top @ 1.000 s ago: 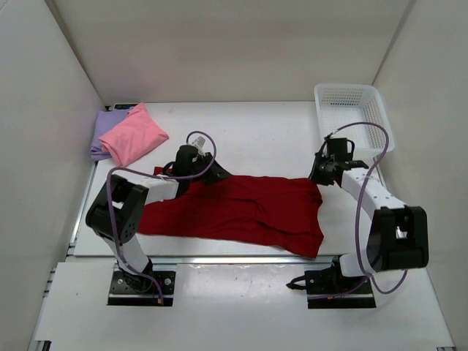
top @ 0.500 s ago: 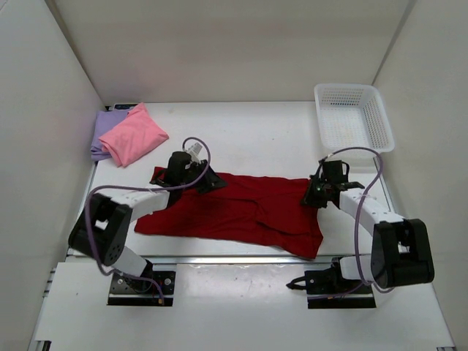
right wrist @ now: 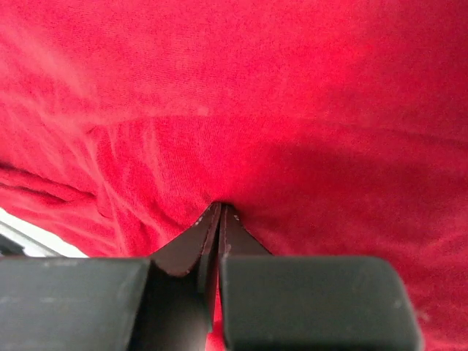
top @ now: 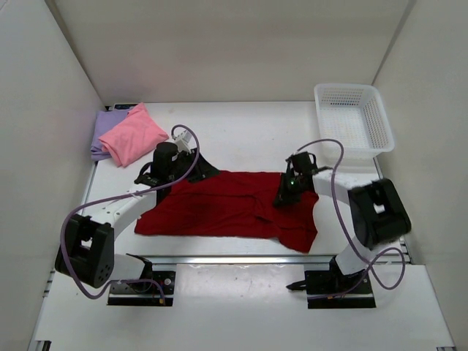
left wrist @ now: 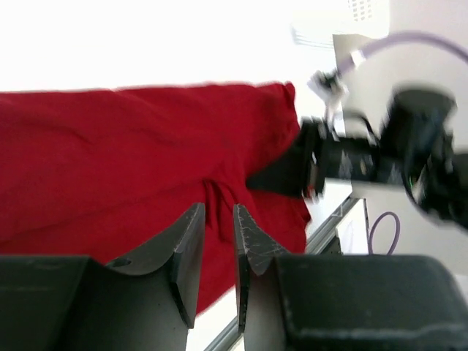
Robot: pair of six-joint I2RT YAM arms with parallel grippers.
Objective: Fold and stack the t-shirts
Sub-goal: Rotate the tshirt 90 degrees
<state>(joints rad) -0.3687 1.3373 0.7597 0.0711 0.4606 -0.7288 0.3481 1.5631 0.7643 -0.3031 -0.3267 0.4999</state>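
A dark red t-shirt lies spread across the near half of the table, wrinkled along its right side. My right gripper presses down on the shirt's upper right part and is shut on a pinch of the dark red fabric, which puckers around the right gripper. My left gripper hovers at the shirt's back left edge. In the left wrist view the left gripper shows a narrow gap with nothing in it, above the red cloth. A folded pink t-shirt rests on a folded lavender t-shirt at the back left.
A white lattice basket stands at the back right corner. White walls close in the table on three sides. A metal rail runs along the near edge, just below the shirt's hem.
My right gripper has come down on the shirt's upper right part. My left arm has swung left, its gripper rising above the shirt's top edge.
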